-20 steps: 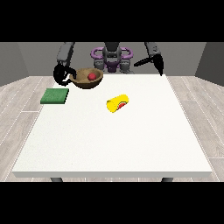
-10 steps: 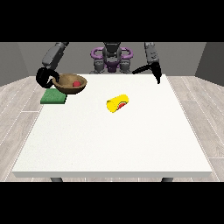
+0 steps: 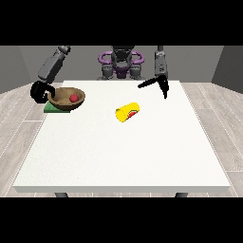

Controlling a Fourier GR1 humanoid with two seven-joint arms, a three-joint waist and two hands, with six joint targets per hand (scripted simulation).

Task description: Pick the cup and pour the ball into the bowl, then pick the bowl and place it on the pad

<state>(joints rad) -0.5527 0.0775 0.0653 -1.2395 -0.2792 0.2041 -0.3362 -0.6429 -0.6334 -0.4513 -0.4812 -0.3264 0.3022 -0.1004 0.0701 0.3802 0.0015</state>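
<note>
A brown bowl (image 3: 66, 100) with a red ball (image 3: 73, 98) inside sits over the green pad (image 3: 53, 108) at the table's left side. The hand at the view's left (image 3: 41, 92) curls round the bowl's left rim. A yellow cup (image 3: 127, 112) lies on its side near the table's middle, a red patch on its side. The hand at the view's right (image 3: 163, 86) hangs above the table's far right part, fingers pointing down, holding nothing.
The white table (image 3: 123, 152) stretches wide towards the camera. The robot's torso (image 3: 121, 64) stands behind the far edge. Grey floor surrounds the table.
The hand at the view's left has carried the bowl with the ball leftwards and down onto the green pad. The other hand has moved towards the camera and a little to the left. The cup stays put.
</note>
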